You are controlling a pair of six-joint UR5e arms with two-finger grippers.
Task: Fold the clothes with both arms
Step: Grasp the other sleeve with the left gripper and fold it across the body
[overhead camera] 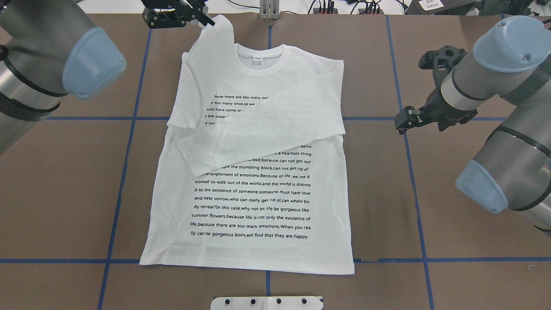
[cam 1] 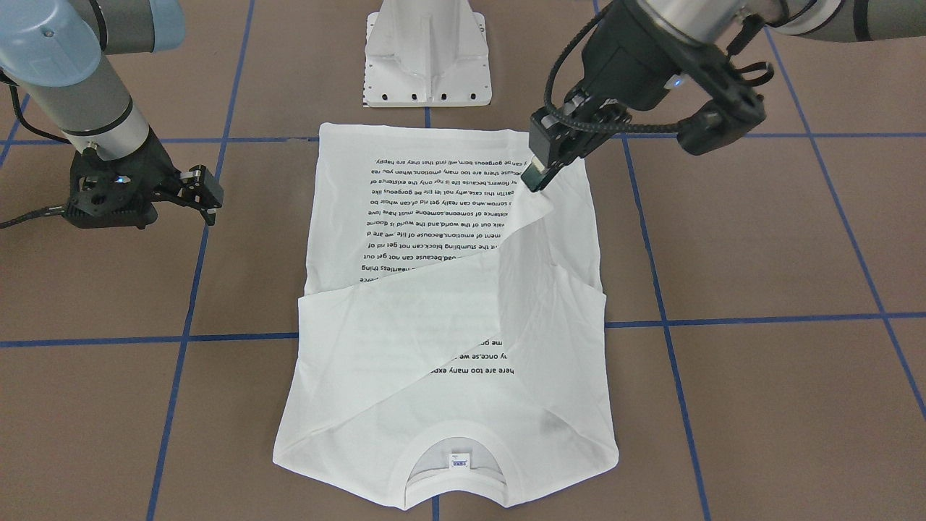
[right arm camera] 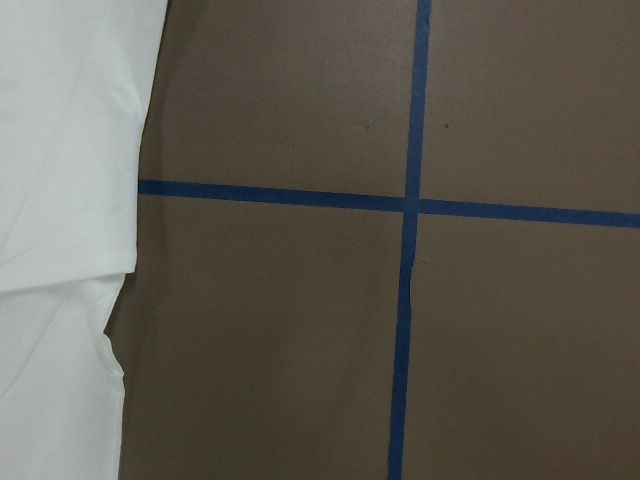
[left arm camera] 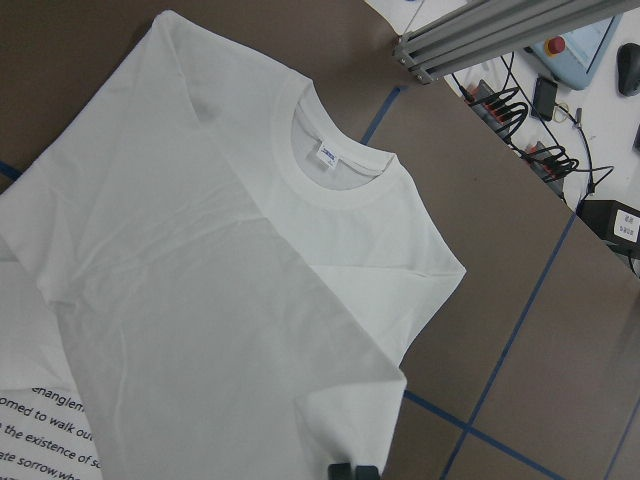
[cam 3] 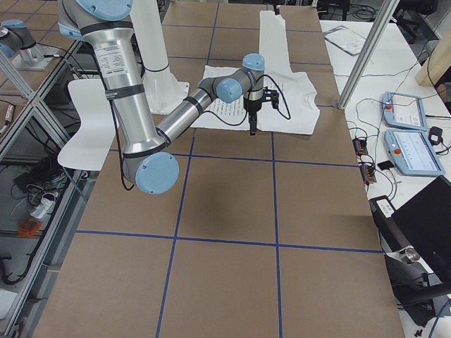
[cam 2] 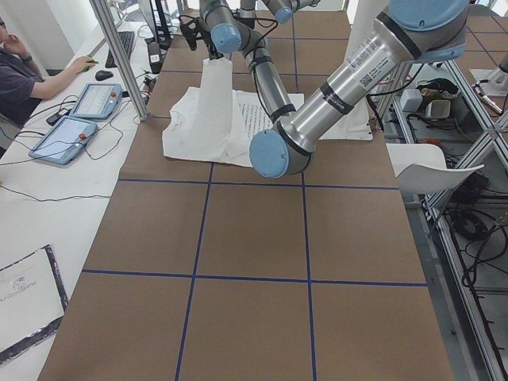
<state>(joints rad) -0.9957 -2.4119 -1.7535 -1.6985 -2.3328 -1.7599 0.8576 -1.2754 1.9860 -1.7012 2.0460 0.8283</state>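
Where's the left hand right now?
Front-facing view, right side: left hand raised over the T-shirt, pinching its sleeve end, high above the collar half.

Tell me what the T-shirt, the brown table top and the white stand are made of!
T-shirt: soft white knit cloth, probably cotton; matte, and it wrinkles and folds.
Table top: looks like matte brown cardboard or paper, flat and dull, crossed by blue tape lines.
Pedestal: probably metal painted white; smooth, slightly shiny, with bolt holes along its base.
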